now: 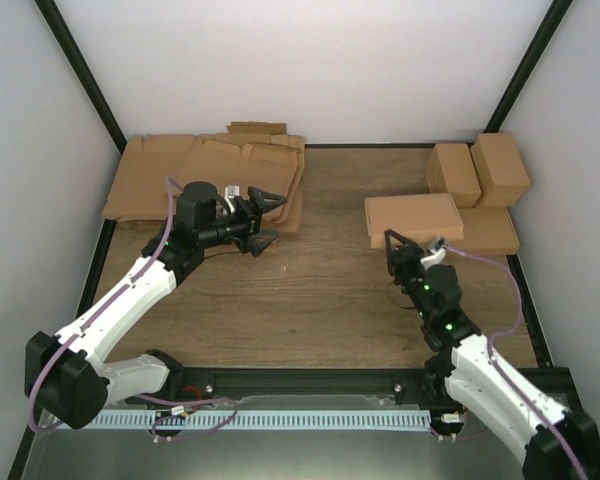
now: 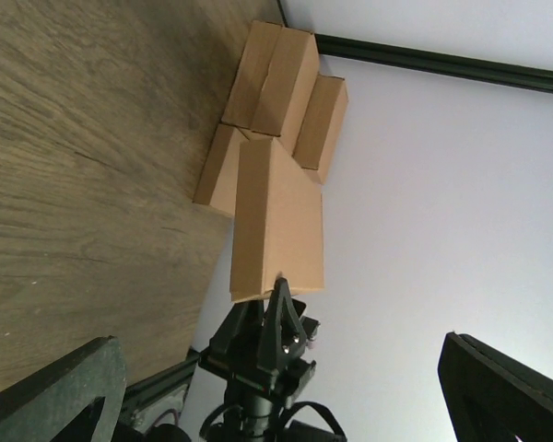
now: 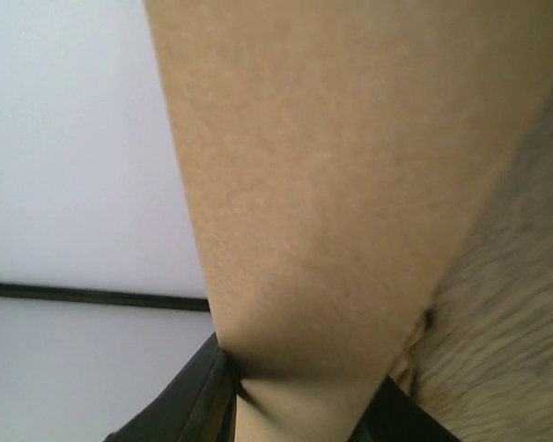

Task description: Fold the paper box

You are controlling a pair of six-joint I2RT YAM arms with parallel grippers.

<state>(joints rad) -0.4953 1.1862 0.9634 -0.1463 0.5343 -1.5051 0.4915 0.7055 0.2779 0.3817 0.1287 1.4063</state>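
Firstly, at the near edge of the brown wood-grain bench (image 1: pixel 320 300), two white-and-black arms reach forward from their bases. The left pincer (image 1: pixel 273 218) hovers over the left half of the bench, pointing toward the right side, its two black fingers (image 2: pixel 51 396) spread wide with nothing between them. The right pincer (image 1: pixel 390 240) stands over the right half, clamped on the near edge of the plain brown cardboard paper box (image 1: pixel 413 215), a closed, flat-sided rectangular form. The right wrist view shows the cardboard wall pinched between the two fingers. In the left wrist view the paper box runs away from the right pincer toward the far right corner; its underside is clear of the bench. Beyond it, three further closed brown cardboard boxes (image 1: pixel 500 165) are grouped beside the white right wall (image 1: pixel 570 150), and the held box is close to the nearest of them. At the far left, a spread stack of flat brown cardboard sheets (image 1: pixel 210 175) lies along the back edge, just behind the left pincer.
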